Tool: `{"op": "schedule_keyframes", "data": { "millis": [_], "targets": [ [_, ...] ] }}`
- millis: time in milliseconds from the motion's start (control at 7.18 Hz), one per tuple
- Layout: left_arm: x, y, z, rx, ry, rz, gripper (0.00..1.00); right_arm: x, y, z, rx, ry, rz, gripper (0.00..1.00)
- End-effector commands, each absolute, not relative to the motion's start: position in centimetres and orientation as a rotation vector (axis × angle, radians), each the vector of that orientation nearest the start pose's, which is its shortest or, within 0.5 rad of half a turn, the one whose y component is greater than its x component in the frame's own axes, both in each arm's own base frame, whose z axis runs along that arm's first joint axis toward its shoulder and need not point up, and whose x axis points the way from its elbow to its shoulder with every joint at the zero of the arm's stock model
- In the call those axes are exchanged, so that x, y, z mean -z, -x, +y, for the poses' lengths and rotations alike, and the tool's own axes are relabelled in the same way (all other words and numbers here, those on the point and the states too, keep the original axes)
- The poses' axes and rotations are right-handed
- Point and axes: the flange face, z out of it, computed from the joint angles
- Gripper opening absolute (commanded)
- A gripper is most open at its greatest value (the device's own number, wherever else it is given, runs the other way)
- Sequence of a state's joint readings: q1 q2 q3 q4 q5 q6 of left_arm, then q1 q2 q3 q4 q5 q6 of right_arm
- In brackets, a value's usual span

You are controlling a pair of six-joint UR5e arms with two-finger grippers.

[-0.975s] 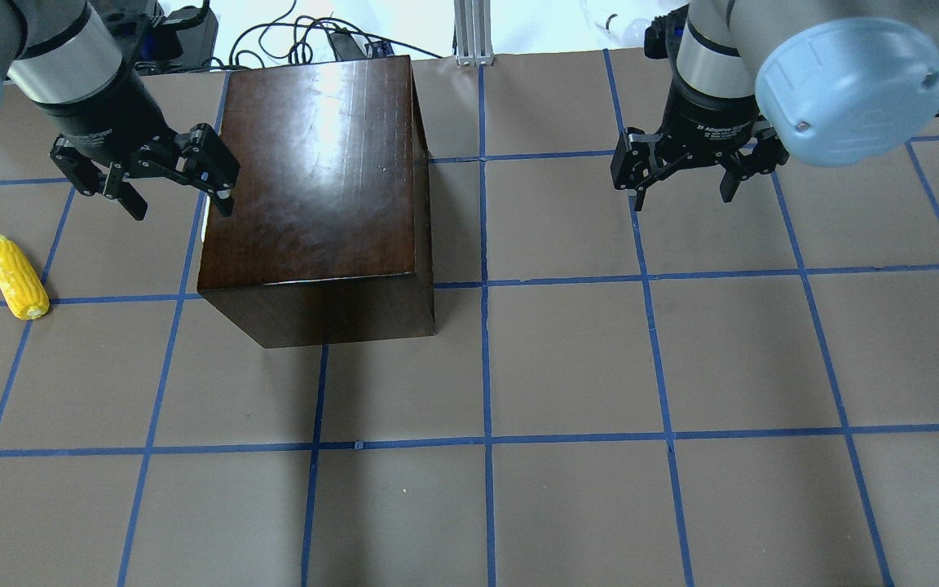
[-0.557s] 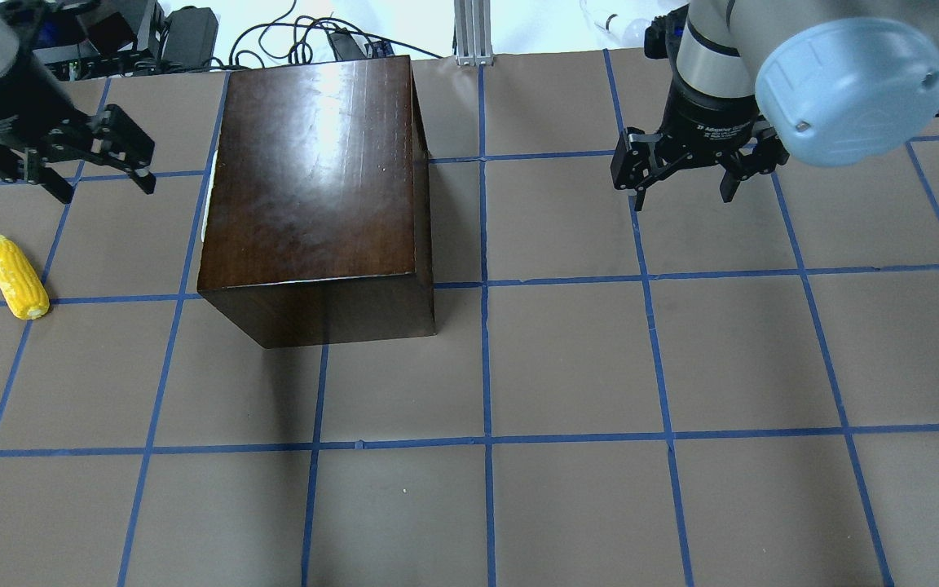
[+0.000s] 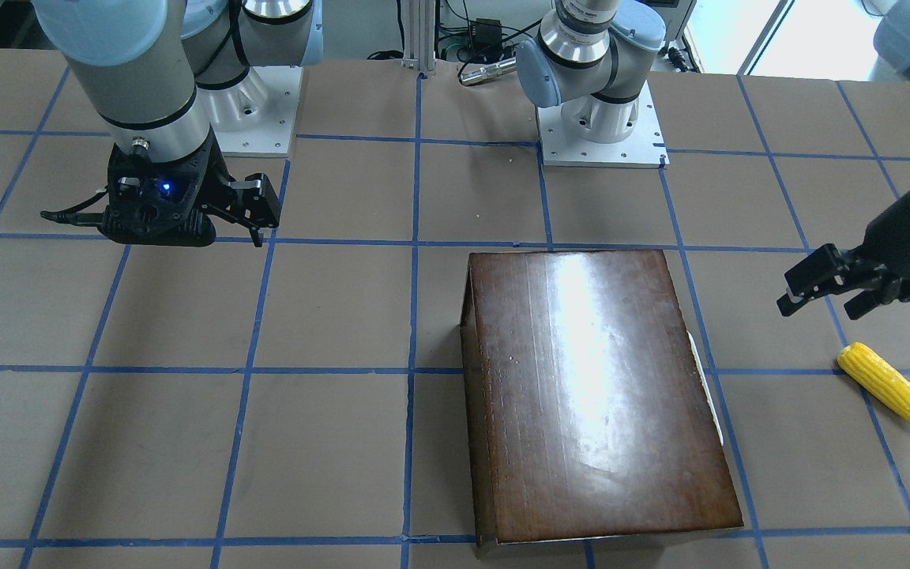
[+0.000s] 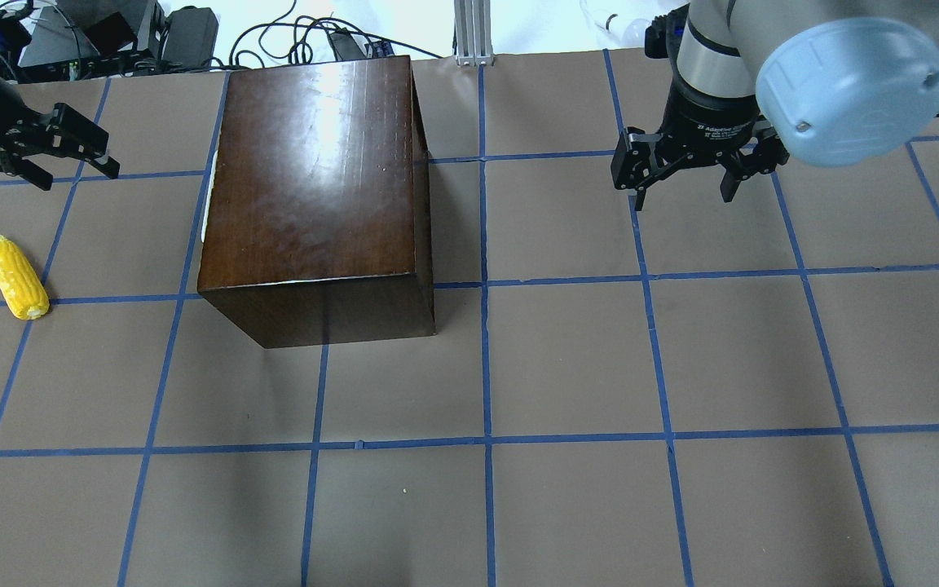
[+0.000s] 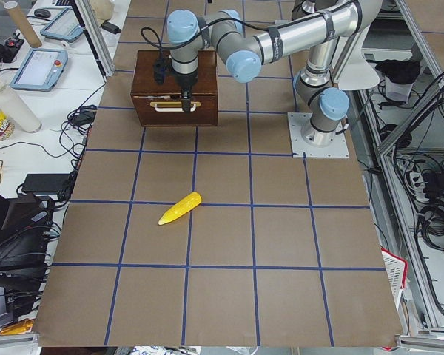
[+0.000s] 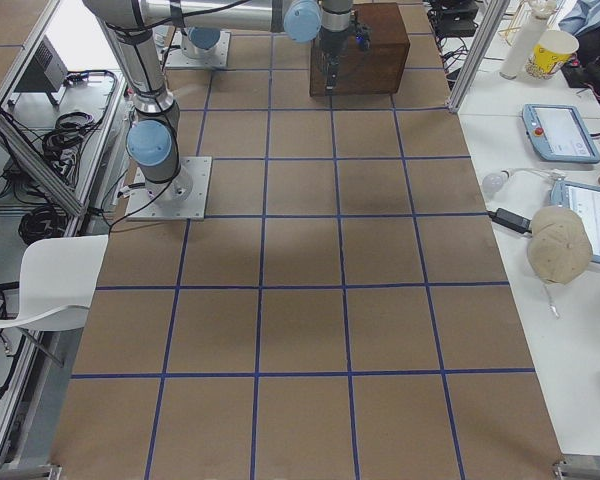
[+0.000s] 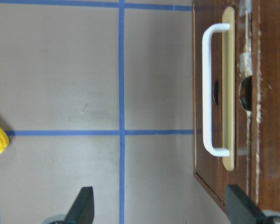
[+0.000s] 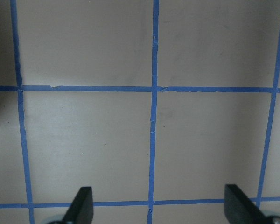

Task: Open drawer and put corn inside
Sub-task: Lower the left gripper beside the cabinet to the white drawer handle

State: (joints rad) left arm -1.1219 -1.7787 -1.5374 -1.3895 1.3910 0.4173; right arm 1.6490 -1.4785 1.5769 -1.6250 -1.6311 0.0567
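Left wrist-mounted view, drawer (image 7: 217, 56): it looks closed, its dark front about flush in the box (image 4: 315, 171), with the white handle (image 7: 206, 88) free and nothing around it.
Corn (image 4: 19, 277): it lies on the counter (image 4: 567, 359) on the drawer side of the box, well apart from it, about level with the box's corner nearer to the robot. It is in the same place as one second ago.
Left tool (image 4: 80, 178): released, its fingers spread wide and holding nothing. One second ago it was right at the drawer side of the box. Now it has drawn back, and it hangs between the box and the corn's side of the counter, apart from both.
Right tool (image 4: 683, 196): also released and empty, on the other side of the box and well apart from it. It has not moved.
Box: it stands where it stood, so the retreat pulled nothing.
Meaning for the task: I judge that opening is not yet begun. The left tool now has the handle off to one side, so a new approach to grip it seems the likely next need.
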Motion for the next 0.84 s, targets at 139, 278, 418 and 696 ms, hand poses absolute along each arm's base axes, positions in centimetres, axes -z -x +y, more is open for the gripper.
{"op": "schedule_keyframes", "data": {
  "millis": [139,278,418,696],
  "targets": [
    [-35.0,-11.9,-61.9,0.169,0.063,3.422,1.00,-44.4,-16.8,-51.3,-0.062,0.036,3.203,1.00],
    [-34.0,-11.5,-62.1,0.163,0.061,3.462,1.00,-44.3,-16.8,-51.3,-0.067,0.037,3.203,1.00],
    [-32.6,-11.6,-62.5,0.137,0.036,3.475,1.00,-44.3,-16.8,-51.3,-0.067,0.037,3.203,1.00],
    [-31.5,-10.8,-63.0,0.151,-0.012,3.530,1.00,-44.3,-16.8,-51.3,-0.065,0.036,3.202,1.00]
  ]
}}
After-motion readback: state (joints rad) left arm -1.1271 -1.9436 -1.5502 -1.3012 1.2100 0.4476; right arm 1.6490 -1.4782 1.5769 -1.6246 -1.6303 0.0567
